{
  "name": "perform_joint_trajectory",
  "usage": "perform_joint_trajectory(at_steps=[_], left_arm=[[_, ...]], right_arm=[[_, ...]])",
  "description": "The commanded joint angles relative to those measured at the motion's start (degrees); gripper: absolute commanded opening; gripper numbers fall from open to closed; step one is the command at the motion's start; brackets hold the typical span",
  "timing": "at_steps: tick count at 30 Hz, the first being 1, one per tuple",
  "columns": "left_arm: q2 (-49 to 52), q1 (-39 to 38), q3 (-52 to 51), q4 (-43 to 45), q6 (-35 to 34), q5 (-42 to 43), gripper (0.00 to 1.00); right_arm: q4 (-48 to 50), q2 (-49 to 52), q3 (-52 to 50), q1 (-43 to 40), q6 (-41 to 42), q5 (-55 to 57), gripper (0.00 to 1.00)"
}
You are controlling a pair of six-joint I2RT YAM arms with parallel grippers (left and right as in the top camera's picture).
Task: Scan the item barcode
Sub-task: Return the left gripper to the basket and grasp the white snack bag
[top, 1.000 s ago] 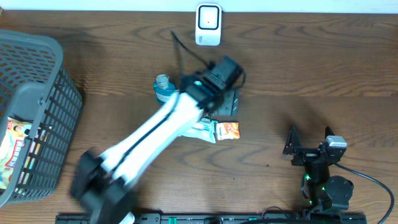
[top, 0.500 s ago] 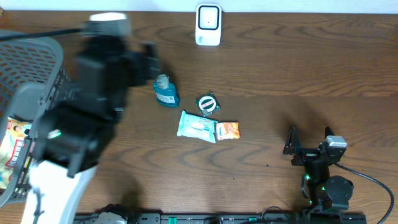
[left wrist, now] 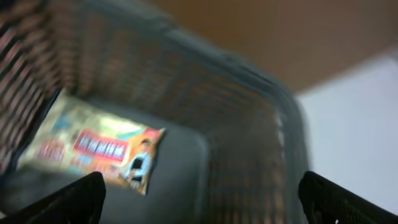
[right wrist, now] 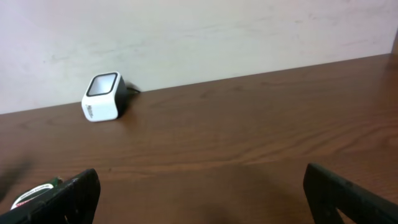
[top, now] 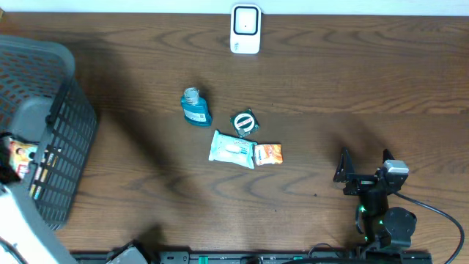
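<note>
Your L end effector (left wrist: 199, 196) is open over the grey mesh basket (top: 73, 125); R end effector (right wrist: 199, 193) is open too. You'd best grip the white soft wipes pack (top: 231, 149) edge-on, barcode twd the white box scanner (top: 245, 29).

The overhead camera looked straight down from high up on the whole table (top: 330, 81), from the basket (top: 66, 117) at the left to the scanner (top: 245, 29) at the far edge. The left wrist camera pointed down into that basket from close by, blurred, sharing with the overhead view the packet (left wrist: 93, 149) on its floor. The right wrist camera sat low, facing across the table toward the wall (right wrist: 217, 31), and shared the scanner.
</note>
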Motion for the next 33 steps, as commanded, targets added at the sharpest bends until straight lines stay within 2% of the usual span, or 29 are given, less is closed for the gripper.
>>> perform_joint_trajectory(at_steps=[1, 3, 6, 11, 19, 26, 30, 31, 33], left_arm=[[6.5, 7.6, -0.2, -3.0, -21.0, 7.0, 0.98], [9.8, 10.2, -0.2, -3.8, -24.7, 10.0, 0.98], [15.2, 13.0, -0.2, -4.7, -26.0, 14.9, 0.98], [24.1, 16.6, -0.6, -13.0, -39.2, 16.4, 0.98], [36.8, 17.6, -1.7, -11.0, -39.5, 16.3, 0.98], [43.6, 17.6, -3.2, -10.9, -39.5, 15.8, 0.97], [46.3, 17.6, -3.8, -10.8, -39.4, 12.3, 0.98], [46.8, 17.6, -4.0, -10.8, -39.4, 11.5, 0.95], [47.7, 17.6, -4.2, -10.8, -37.0, 10.4, 0.74]], right_arm=[[-0.2, -0.3, 0.0, 0.5, -0.7, 0.2, 0.99], [-0.2, -0.3, 0.0, 0.5, -0.7, 0.2, 0.99], [-0.2, -0.3, 0.0, 0.5, -0.7, 0.2, 0.99], [-0.2, -0.3, 0.0, 0.5, -0.7, 0.2, 0.99], [-0.2, -0.3, 0.0, 0.5, -0.7, 0.2, 0.99], [-0.2, -0.3, 0.0, 0.5, -0.7, 0.2, 0.99], [-0.2, -0.3, 0.0, 0.5, -0.7, 0.2, 0.99], [-0.2, -0.3, 0.0, 0.5, -0.7, 0.2, 0.99], [-0.2, -0.3, 0.0, 0.5, -0.7, 0.2, 0.99]])
